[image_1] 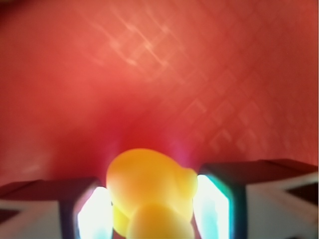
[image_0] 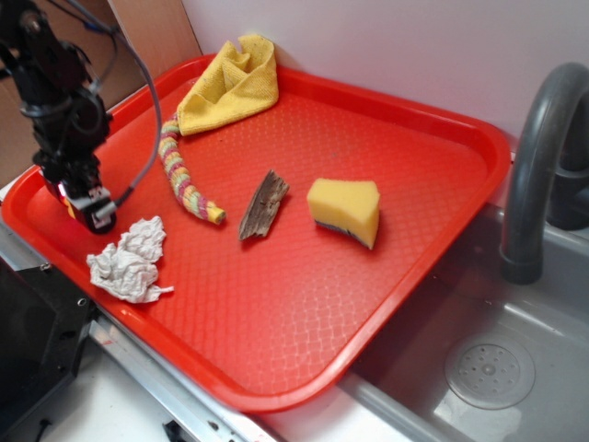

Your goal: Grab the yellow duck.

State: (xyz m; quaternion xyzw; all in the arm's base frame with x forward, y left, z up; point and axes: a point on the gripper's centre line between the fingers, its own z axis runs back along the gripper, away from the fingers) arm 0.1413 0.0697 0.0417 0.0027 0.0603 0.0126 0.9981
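At the tray's point(image_0: 276, 368) left edge, gripper point(image_0: 83, 198) sits low over the red surface. Wrist view: yellow duck point(image_1: 149, 194) sits between both fingers point(image_1: 219, 199), pads pressing or nearly touching its sides, so it looks clamped on the duck, though blur hides true contact. Exterior view barely shows the duck, only a yellow sliver behind the fingers. Crumpled paper point(image_0: 129, 262) lies just beside, close enough to snag. Sponge point(image_0: 345, 210), wood chip point(image_0: 263, 204), rope toy point(image_0: 184, 175) and yellow cloth point(image_0: 230, 81) sit apart, unrelated.
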